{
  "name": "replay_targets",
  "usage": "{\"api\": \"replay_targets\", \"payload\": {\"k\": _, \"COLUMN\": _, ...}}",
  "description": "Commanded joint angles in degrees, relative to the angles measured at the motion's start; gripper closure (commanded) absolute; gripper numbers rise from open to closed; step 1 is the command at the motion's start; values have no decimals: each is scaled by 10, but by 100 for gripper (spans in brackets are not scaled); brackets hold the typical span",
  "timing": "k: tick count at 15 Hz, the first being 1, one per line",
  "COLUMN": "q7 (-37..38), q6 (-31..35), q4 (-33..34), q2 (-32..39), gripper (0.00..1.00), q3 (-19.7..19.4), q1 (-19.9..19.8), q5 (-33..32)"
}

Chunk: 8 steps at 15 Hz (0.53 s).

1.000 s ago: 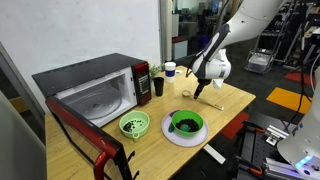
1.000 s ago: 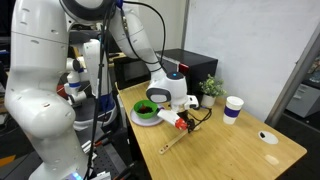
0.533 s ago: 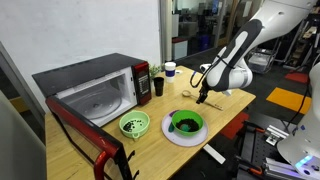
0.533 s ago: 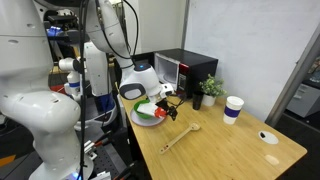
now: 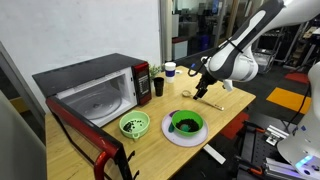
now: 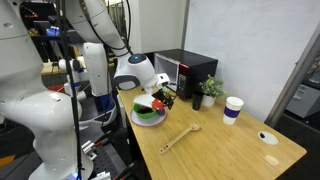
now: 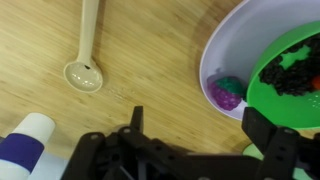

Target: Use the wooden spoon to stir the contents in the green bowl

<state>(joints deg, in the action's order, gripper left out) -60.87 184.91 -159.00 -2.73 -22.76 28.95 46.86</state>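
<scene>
End effector (image 7: 200, 135) hovers, seemingly spread, near wooden spoon (image 7: 87, 45)

the arm (image 5: 262, 25) wears glossy white rounded shells with dark joints; its tool (image 7: 192, 128) is matte black and angular.

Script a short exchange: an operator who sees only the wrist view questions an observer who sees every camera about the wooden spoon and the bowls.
Operator: My view cuts off the handle of the wooden spoon. Is the rest free?
Observer: Yes. In an exterior view the whole spoon lies flat on the table, with nothing touching it.
Operator: Is there any bowl besides the green bowl?
Observer: Yes. A paler lime-green bowl stands on the table beside the white plate, on the side towards the microwave.
</scene>
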Motion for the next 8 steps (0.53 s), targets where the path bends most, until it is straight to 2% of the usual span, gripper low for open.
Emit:
{"api": "replay_targets", "payload": {"k": 1, "q7": -9, "q6": -58, "q4": 0, "q2": -2, "gripper": 0, "q3": 27, "q1": -14, "q5": 16}}
{"api": "replay_targets", "payload": {"k": 6, "q7": 72, "q6": -64, "q4": -1, "q2": 8, "gripper": 0, "q3": 52, "q1": -14, "q5": -24}}
{"api": "replay_targets", "payload": {"k": 7, "q7": 47, "q6": -60, "q4": -1, "q2": 3, "gripper": 0, "q3": 38, "q1": -1, "q5": -12}}
{"api": "replay_targets", "payload": {"k": 8, "q7": 54, "q6": -60, "q4": -1, "q2": 3, "gripper": 0, "q3": 40, "q1": 0, "q5": -13}}
